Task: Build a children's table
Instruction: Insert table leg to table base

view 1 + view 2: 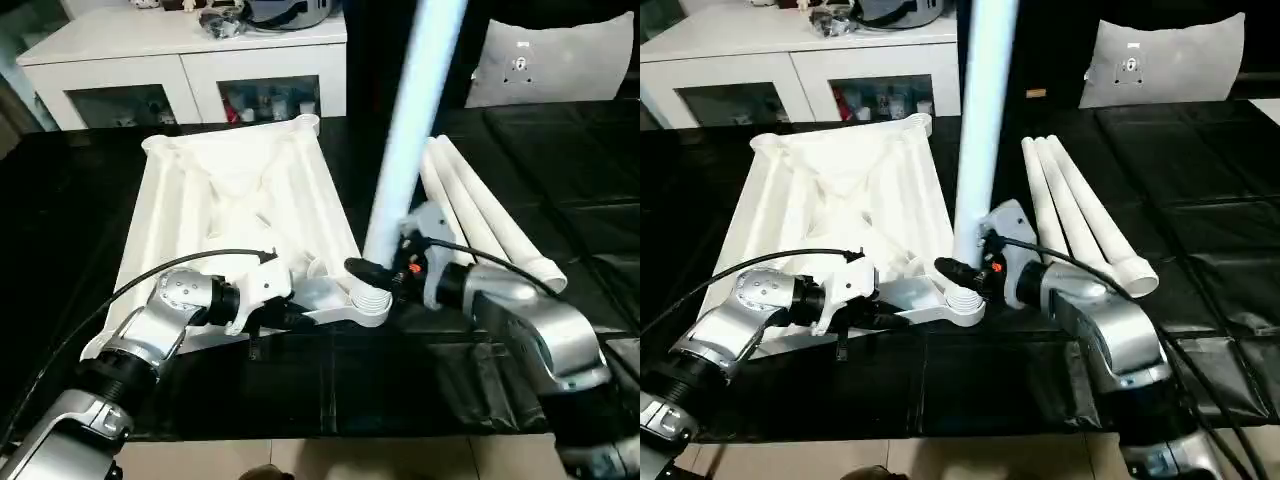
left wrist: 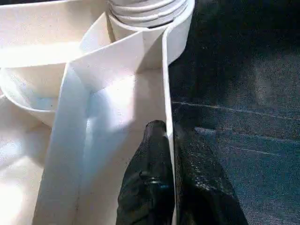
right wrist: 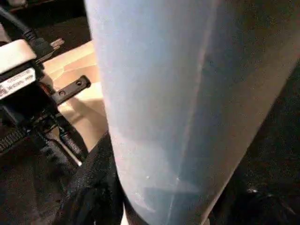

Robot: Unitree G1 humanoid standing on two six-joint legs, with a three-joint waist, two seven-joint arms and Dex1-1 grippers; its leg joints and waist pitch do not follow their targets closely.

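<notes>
My surface: black table [image 1: 560, 180] | on it: upturned tabletop [image 1: 230, 200] | right of tabletop: three spare legs [image 1: 490, 215]

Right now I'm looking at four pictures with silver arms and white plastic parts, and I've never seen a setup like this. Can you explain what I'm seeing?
This is a humanoid robot with two silver arms, building a children's table. The two wide pictures come from cameras in its head, looking down over its forearms. The two close-ups come from cameras on its wrists.

On the black surface the table top lies upside down, ribs showing. Three spare legs lie beside it.

The left gripper has its black fingers pinched on the top's rim wall, steadying it. The right gripper holds a fourth leg upright at the near corner socket. A white cabinet stands behind.
</notes>
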